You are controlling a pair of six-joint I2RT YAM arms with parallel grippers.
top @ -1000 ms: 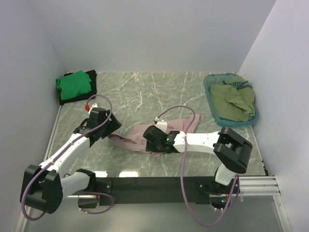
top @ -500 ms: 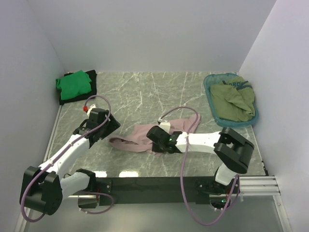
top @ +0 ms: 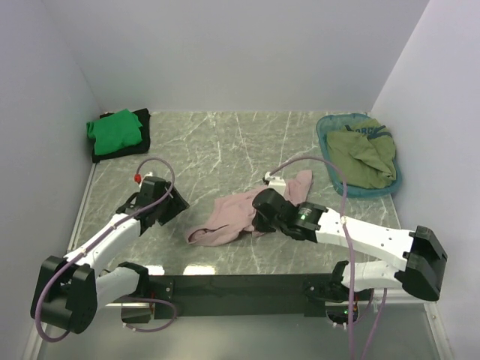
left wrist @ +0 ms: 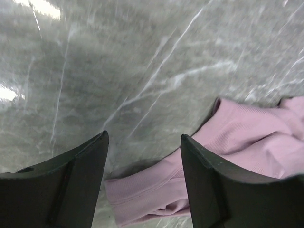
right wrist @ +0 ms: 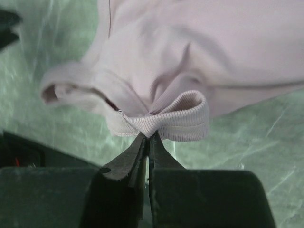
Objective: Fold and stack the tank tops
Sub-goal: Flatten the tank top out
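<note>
right jaws are pressed together on a ribbed edge of the dusty pink tank top, pinching it at their very tips in the lower middle of the right wrist view. the cloth bunches into a small loop at the pinch and fans out across the upper part of that frame. left jaws stand spread apart with nothing held between them. in the left wrist view a rolled pink edge lies in the lower right, reaching in under the gap between the two dark fingers. whether it touches them cannot be told.

in the top external view the pink top sits crumpled in the middle of the grey-green marbled surface, slightly toward the lower half. the right arm reaches in low from the lower right to the top's right side. the left arm comes up from the lower left and ends just left of the top, apart from it.

in the upper left corner a folded bright green tank top lies on top of a black tank top. at the upper right, a teal oval basket holds an olive green tank top, heaped loosely and draped over its far right rim.
</note>
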